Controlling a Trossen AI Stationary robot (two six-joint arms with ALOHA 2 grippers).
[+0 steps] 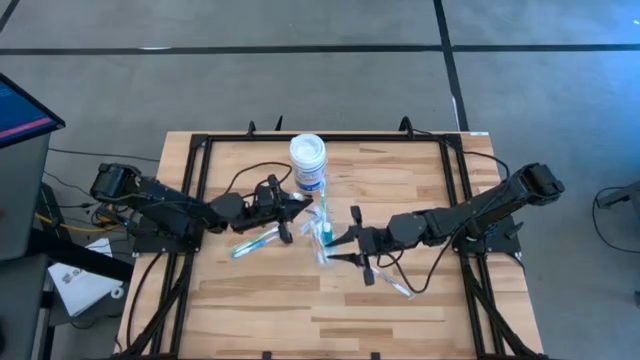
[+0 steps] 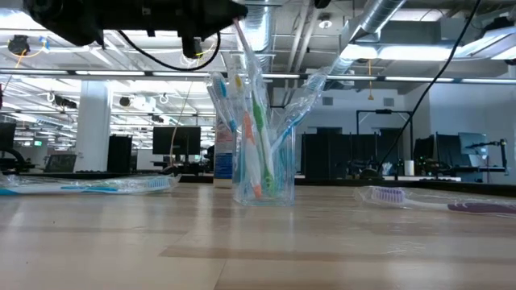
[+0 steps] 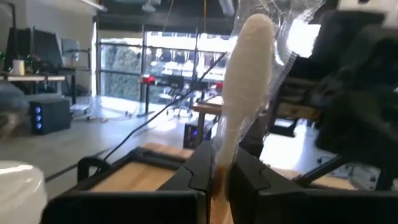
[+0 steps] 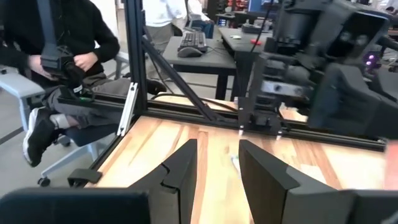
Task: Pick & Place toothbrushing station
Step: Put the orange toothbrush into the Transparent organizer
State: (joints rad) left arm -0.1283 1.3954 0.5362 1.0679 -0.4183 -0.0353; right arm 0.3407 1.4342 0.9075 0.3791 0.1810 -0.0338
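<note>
clear plastic cup (image 2: pixel 264 173) stands upright on the table (image 1: pixel 260 300), toothbrushes inside. left gripper (image 3: pixel 219 177) clenched on a white toothbrush (image 3: pixel 244 87); right gripper (image 4: pixel 216 163) released, empty.

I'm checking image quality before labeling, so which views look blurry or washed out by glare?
Left wrist view: the white toothbrush in the left gripper is soft, with bright windows behind it. Low view: the clear cup is sharp, backlit by ceiling lights. Right wrist view: the far arm smears. High view: evenly lit.
</note>
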